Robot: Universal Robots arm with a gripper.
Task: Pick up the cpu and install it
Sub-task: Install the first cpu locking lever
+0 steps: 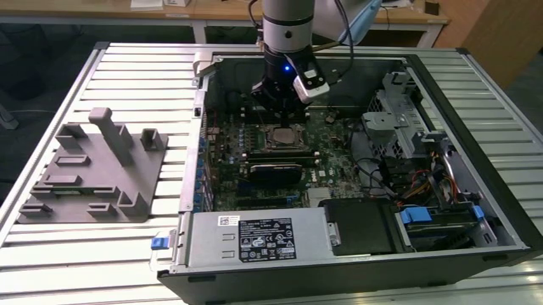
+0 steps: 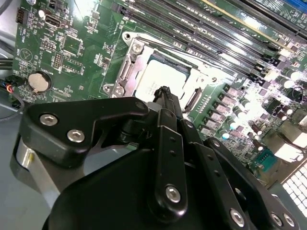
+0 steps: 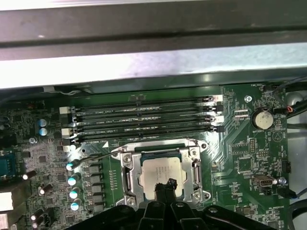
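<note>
Lying silvery and square in its socket (image 3: 126, 178), the cpu (image 3: 156, 170); jaws clenched, empty.

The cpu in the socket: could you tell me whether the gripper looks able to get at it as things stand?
Probably yes: the gripper, shut, hangs right over the cpu inside the case, reaching the chip's edge, and nothing covers its pale top.

Likely lab: slatted bench (image 1: 127, 70), opened computer (image 1: 254, 283)
</note>
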